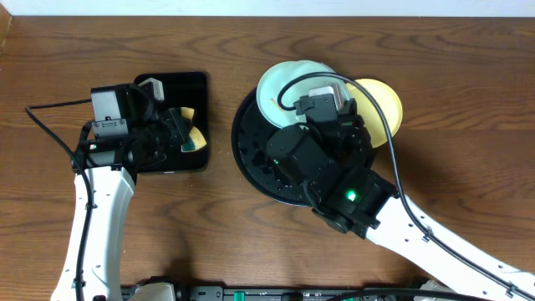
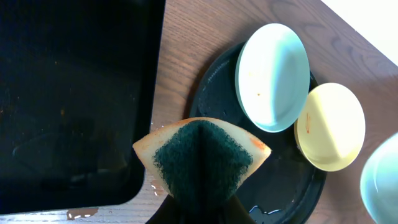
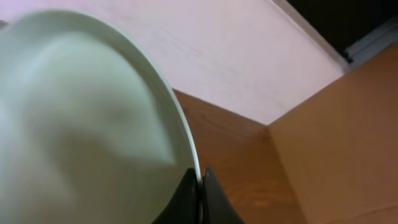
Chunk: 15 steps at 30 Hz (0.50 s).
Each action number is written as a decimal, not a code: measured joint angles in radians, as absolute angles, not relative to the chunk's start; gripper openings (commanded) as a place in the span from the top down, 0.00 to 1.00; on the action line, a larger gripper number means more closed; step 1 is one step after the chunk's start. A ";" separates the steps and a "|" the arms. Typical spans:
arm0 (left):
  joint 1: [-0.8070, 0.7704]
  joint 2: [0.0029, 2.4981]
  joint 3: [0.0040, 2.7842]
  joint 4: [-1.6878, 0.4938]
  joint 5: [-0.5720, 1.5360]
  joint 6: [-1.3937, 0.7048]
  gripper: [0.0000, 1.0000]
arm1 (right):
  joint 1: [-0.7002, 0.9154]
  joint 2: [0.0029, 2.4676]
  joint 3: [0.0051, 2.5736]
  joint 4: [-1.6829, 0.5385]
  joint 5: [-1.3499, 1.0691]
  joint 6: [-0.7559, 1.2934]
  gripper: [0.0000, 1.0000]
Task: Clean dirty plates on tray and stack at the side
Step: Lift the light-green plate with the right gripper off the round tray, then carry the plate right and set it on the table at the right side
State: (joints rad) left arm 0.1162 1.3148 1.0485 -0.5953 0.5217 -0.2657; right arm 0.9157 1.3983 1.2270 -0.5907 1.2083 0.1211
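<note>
My left gripper (image 2: pixel 200 208) is shut on a folded yellow sponge with a green scrub face (image 2: pixel 202 155), hovering over the right edge of the rectangular black tray. One mint plate (image 2: pixel 272 76) leans on the round tray's far rim, with a few brownish specks. Beside it lies the yellow plate (image 2: pixel 329 126), marked with a small smudge. My right gripper (image 3: pixel 200 183) is shut on the rim of another pale mint plate (image 3: pixel 81 124), which is lifted and tilted. In the overhead view my right arm (image 1: pixel 334 167) covers the middle of the tray (image 1: pixel 251 159).
A smaller rectangular black tray (image 1: pixel 180 88) lies at the left under my left arm. Water drops sit on the wood by its corner (image 2: pixel 81 214) and on the round tray's floor (image 2: pixel 264 213). Bare wooden table (image 1: pixel 468 125) lies right of the plates.
</note>
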 measured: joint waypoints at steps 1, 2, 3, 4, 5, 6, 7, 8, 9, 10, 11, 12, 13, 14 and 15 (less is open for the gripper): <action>0.116 1.315 1.048 -0.596 0.522 -0.266 0.92 | 0.909 1.398 1.227 -0.600 1.211 0.122 0.99; 0.116 1.315 1.048 -0.596 0.522 -0.266 0.92 | 0.888 1.398 1.227 -0.613 1.217 0.123 0.99; 0.116 1.315 1.048 -0.596 0.522 -0.266 0.92 | 0.858 1.398 1.227 -0.615 1.202 0.126 0.99; 0.116 1.315 1.048 -0.596 0.522 -0.265 0.92 | 0.826 1.396 1.227 -0.612 1.177 0.126 0.99; 0.116 1.315 1.048 -0.596 0.522 -0.266 0.92 | 0.781 1.394 1.227 -0.609 1.130 0.129 0.99; 0.116 1.315 1.048 -0.596 0.522 -0.266 0.92 | 0.702 1.387 1.227 -0.606 1.035 0.130 0.99; 0.116 1.315 1.048 -0.596 0.522 -0.266 0.92 | 0.667 1.385 1.227 -0.605 0.995 0.130 0.99; 0.116 1.315 1.048 -0.596 0.522 -0.266 0.92 | 0.582 1.379 1.227 -0.603 0.900 0.133 0.99; 0.116 1.315 1.048 -0.597 0.522 -0.266 0.92 | 0.527 1.375 1.227 -0.603 0.836 0.136 0.99; 0.116 1.315 1.048 -0.596 0.522 -0.266 0.92 | 0.418 1.371 1.227 -0.603 0.723 0.142 0.99; 0.116 1.315 1.048 -0.597 0.522 -0.266 0.92 | 0.382 1.371 1.227 -0.602 0.680 0.145 0.99; 0.116 1.315 1.048 -0.597 0.522 -0.266 0.92 | 0.291 1.369 1.227 -0.602 0.583 0.149 0.99; 0.116 1.315 1.048 -0.597 0.522 -0.266 0.92 | 0.214 1.369 1.227 -0.603 0.501 0.151 0.99; 0.116 1.315 1.048 -0.596 0.522 -0.266 0.92 | 0.123 1.370 1.227 -0.603 0.411 0.152 0.99; 0.116 1.315 1.048 -0.596 0.522 -0.266 0.92 | 0.039 1.372 1.227 -0.602 0.332 0.155 0.99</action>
